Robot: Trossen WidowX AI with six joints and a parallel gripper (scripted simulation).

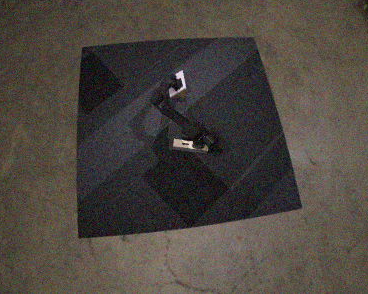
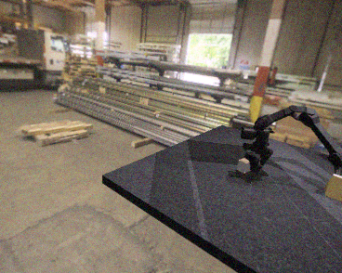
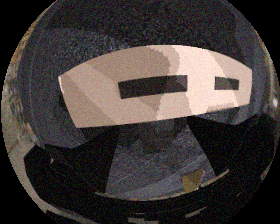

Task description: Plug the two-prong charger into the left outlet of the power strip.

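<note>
gripper [image 1: 174, 86] from above sits at the power strip [image 1: 180, 83], fingers spread, pinching nothing. side view: arm bent low over the mat [image 2: 184, 200]. wrist view: strip slots close below; charger not seated. next, probably lift straight away.

The power strip [image 3: 153, 87] is a pale, flat, elongated block lying on the dark table. From the wrist view it fills the middle of the frame, slightly tilted, with two dark rectangular slots on its top face, a wide one near the centre and a smaller one toward its right end. From above it shows as a small white block [image 1: 178, 84].
</note>
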